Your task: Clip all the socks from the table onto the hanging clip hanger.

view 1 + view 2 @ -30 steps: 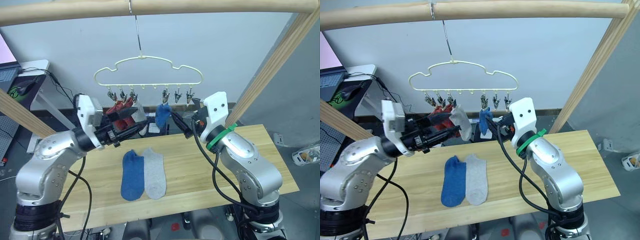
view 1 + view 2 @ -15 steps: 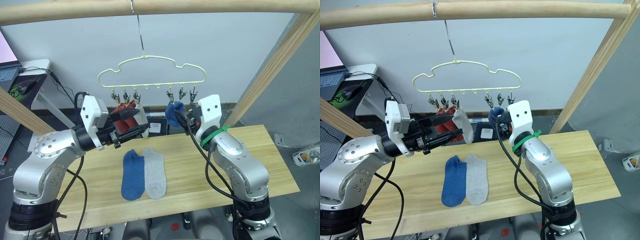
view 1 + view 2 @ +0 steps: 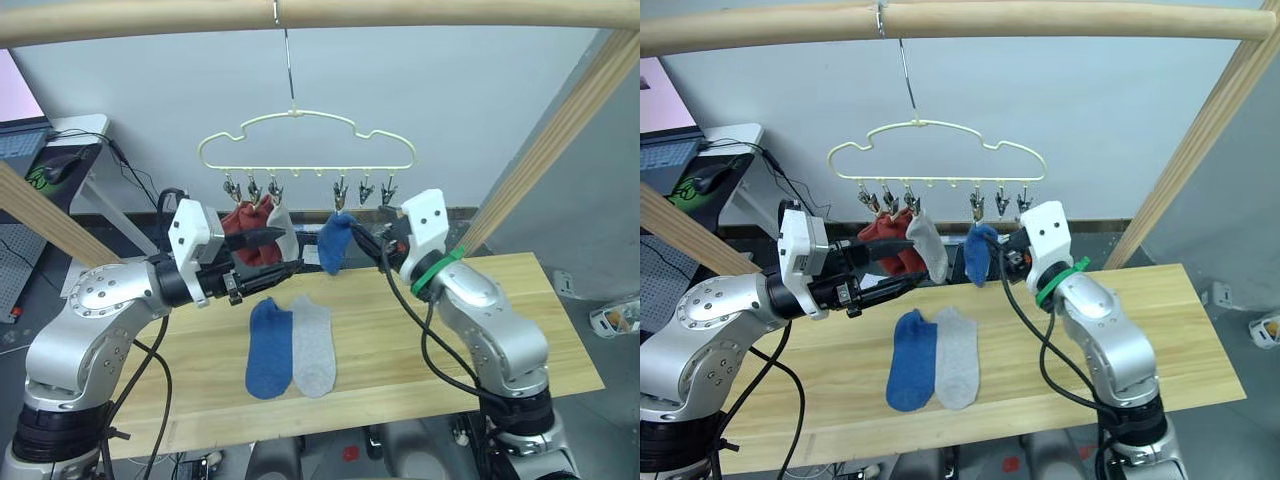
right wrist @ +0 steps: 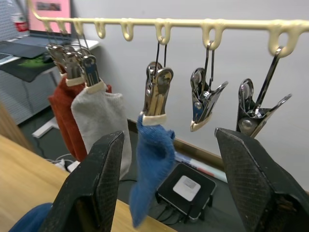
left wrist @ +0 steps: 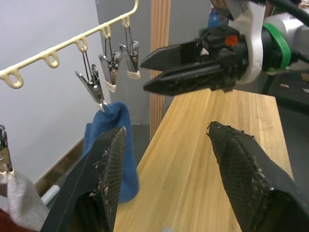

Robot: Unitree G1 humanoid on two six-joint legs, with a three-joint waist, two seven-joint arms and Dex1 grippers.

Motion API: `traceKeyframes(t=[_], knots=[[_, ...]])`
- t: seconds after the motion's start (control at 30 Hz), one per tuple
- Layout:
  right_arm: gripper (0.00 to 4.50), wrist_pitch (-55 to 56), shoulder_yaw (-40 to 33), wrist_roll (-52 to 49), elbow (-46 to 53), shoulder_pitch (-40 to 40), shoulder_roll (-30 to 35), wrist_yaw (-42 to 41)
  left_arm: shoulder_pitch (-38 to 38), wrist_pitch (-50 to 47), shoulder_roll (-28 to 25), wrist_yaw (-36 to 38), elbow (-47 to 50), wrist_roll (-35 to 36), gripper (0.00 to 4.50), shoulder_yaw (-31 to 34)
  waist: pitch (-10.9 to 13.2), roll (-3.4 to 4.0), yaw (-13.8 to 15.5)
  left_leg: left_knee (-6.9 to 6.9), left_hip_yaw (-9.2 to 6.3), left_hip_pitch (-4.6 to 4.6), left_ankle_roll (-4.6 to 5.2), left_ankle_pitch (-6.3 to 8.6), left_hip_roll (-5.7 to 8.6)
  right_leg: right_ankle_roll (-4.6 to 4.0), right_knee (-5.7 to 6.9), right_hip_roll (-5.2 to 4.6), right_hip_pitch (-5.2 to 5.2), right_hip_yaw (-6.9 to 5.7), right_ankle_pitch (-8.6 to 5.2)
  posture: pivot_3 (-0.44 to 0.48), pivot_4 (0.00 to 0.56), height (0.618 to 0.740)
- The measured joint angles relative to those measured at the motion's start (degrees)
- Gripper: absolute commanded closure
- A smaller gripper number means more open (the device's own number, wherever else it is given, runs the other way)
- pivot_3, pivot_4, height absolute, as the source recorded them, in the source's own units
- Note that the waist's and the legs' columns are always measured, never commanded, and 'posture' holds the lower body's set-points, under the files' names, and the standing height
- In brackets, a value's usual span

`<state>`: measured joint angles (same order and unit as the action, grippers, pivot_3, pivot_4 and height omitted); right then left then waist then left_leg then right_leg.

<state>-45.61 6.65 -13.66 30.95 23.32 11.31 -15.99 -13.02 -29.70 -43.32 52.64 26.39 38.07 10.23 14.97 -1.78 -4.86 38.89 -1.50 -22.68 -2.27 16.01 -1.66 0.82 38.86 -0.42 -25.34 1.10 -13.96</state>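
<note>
Rust red socks (image 4: 65,113) largely behind the hanging grey sock (image 4: 104,118); their clips indistinct.

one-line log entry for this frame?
hung: four socks on hanger | table: blue sock, grey sock | left claw open | right claw open

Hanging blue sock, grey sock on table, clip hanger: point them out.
hanging blue sock (image 3: 333,243), left eye view, mid fabric.
grey sock on table (image 3: 312,345), left eye view, middle.
clip hanger (image 3: 300,117), left eye view, top of wire outline.
</note>
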Motion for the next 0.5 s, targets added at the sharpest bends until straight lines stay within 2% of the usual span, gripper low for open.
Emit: traceKeyframes(t=[0.2,0.5], knots=[[1.36,-1.3,-1.0,-2.9,0.5,0.1,1.1,-1.4,-1.1,0.5,-0.2,1.4,-0.2,0.0,1.55,-0.9,0.9,0.04,0.0,0.0,0.0,0.04,0.0,0.0,0.01,0.07,0.0,0.17,0.0,0.06,-0.07,-0.13,0.321,0.74],[1.36,-0.7,-0.3,-3.0,-1.1,1.5,-1.2,0.1,-2.4,1.9,-0.2,4.3,-2.7,-0.6,1.55,-2.2,2.6,0.16,-0.1,-0.04,-0.03,-0.09,0.0,0.0,-0.03,-0.02,0.0,0.22,-0.17,0.08,-0.06,-0.13,0.345,0.74]])
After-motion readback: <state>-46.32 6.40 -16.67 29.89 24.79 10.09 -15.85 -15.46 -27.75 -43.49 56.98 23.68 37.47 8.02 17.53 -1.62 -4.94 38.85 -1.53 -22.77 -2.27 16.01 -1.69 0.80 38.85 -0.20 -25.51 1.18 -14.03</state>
